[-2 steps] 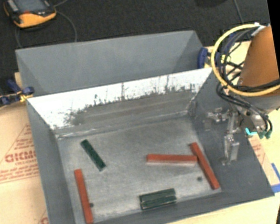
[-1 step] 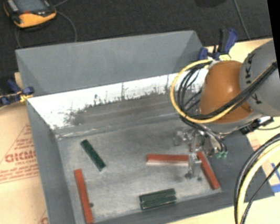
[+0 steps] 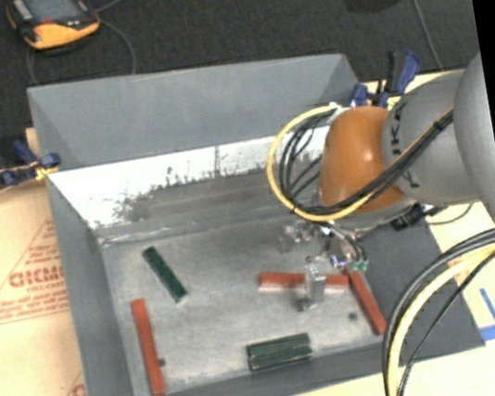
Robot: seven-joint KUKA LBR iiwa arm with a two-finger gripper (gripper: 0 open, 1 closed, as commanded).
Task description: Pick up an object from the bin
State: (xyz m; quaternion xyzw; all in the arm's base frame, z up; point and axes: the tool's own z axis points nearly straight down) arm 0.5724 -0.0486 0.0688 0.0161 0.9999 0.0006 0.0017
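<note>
Grey metal bin (image 3: 83, 267) has the gripper (image 3: 314, 286) down over a short red stick (image 3: 275, 281) right of centre, though how far open it is I cannot tell.

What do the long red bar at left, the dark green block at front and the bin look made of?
Long orange-red bar: probably matte plastic or painted wood; flat uniform colour, straight edges. Dark green rectangular block: likely plastic, faint sheen on top, not certain. Grey metal bin: dull sheet metal, dark scuffs on its back wall.
</note>
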